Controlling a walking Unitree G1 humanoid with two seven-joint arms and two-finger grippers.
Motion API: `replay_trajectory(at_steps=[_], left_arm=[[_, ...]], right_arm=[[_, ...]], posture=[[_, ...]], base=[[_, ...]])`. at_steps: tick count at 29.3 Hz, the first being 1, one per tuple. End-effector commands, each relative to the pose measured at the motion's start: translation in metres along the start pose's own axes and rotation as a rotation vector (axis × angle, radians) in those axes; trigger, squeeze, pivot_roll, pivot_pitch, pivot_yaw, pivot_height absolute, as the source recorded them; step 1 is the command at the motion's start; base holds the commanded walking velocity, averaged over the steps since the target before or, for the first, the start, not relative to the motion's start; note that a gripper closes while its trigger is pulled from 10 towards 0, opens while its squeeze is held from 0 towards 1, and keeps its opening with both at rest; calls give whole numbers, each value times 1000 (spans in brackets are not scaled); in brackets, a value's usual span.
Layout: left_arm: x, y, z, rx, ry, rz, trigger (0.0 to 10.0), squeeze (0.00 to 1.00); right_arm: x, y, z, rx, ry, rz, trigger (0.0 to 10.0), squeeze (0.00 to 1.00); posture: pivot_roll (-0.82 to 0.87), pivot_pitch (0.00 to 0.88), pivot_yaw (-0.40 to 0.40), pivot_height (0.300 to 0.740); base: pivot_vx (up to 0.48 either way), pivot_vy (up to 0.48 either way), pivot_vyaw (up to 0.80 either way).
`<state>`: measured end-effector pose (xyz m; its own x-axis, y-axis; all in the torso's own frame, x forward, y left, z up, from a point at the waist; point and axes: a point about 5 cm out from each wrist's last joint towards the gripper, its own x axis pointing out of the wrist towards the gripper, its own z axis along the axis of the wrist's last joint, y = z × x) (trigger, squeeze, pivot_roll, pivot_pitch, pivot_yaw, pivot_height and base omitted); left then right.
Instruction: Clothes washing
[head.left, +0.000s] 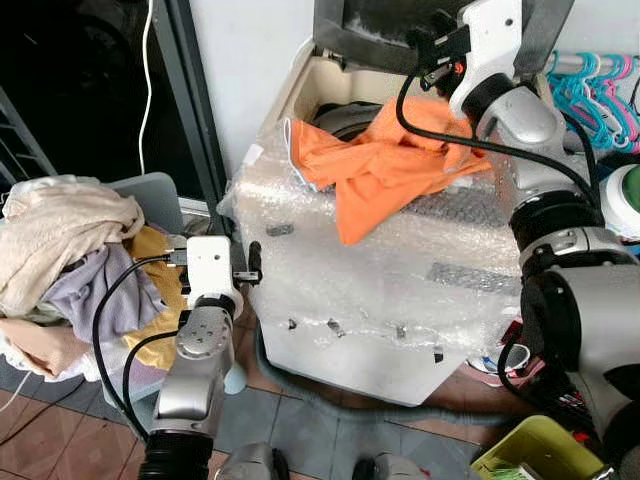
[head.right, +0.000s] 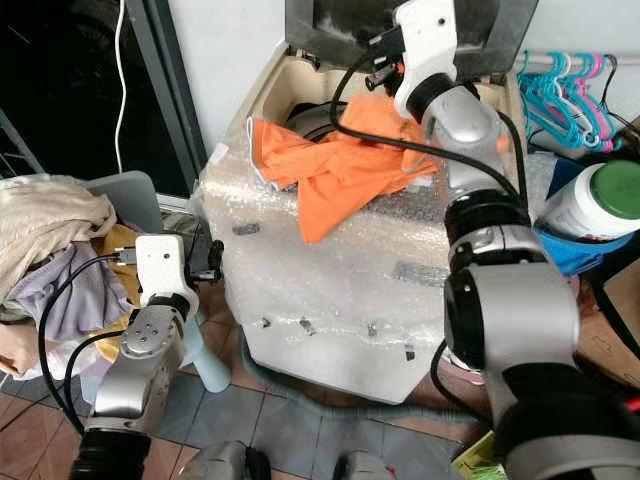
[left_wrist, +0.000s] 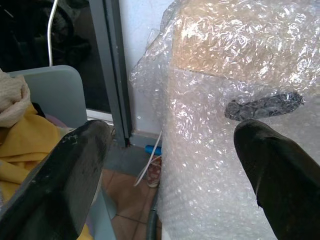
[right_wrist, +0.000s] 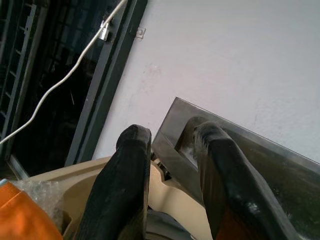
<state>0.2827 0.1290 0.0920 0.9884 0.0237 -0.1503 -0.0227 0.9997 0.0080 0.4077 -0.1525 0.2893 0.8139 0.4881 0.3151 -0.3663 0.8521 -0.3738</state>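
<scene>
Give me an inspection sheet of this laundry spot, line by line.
Surface: tiled floor, partly littered.
Job's things: washing machine wrapped in bubble wrap, lid raised; orange garment draped over the tub rim; clothes pile on a grey chair.
Clutter: hangers, white jar with green lid, yellow-green bin.
Grippers: left gripper open, low between chair and machine; right gripper near the lid's edge, fingers narrowly apart with nothing between them.
Cables: white cord hanging by the dark doorway; grey hose on the floor.
Surroundings: white wall, dark doorframe.
</scene>
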Motion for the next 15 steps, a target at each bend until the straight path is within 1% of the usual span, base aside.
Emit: replay_trajectory(at_steps=[1,2,3,4,5,7,10,12,13,15], left_arm=[[1,0,0,3,3,7,10000,0],[0,0,0,2,3,10,10000,0],[0,1,-1,0,4,16,10000,0],[0,1,-1,0,4,16,10000,0],[-1,1,-1,-3,5,18,10000,0],[-1,1,-1,-4,5,18,10000,0],[-3,1,-1,-13,-3,15,10000,0],[-4,1,0,-17,-8,9,10000,0],[-4,0,0,-24,-10,7,10000,0],[-4,-1,0,-34,-9,2,10000,0]], right_arm=[[-1,6,4,32,-32,83,10000,1000],[-4,9,1,49,-33,111,10000,1000],[-8,11,-4,86,-31,114,10000,1000],[-8,11,-4,86,-31,114,10000,1000],[-13,12,-11,144,-23,87,10000,1000],[-18,13,-16,174,-15,78,10000,1000],[-34,24,-31,186,-1,65,10000,1000],[-46,34,-38,178,2,64,10000,1000],[-54,42,-43,158,9,67,10000,1000],[-67,54,-48,160,22,52,10000,1000]], posture=[[-7,0,-15,740],[-7,0,-15,740],[-6,0,-17,740],[-6,0,-17,740],[-6,0,-18,740],[-7,0,-17,740],[-12,0,-13,740],[-18,0,-9,740],[-22,0,-8,740],[-32,0,-3,740]], base=[[0,0,0],[0,0,0],[0,0,0],[0,0,0],[0,0,0],[0,0,0],[0,0,0],[0,0,0],[0,0,0],[0,0,0]])
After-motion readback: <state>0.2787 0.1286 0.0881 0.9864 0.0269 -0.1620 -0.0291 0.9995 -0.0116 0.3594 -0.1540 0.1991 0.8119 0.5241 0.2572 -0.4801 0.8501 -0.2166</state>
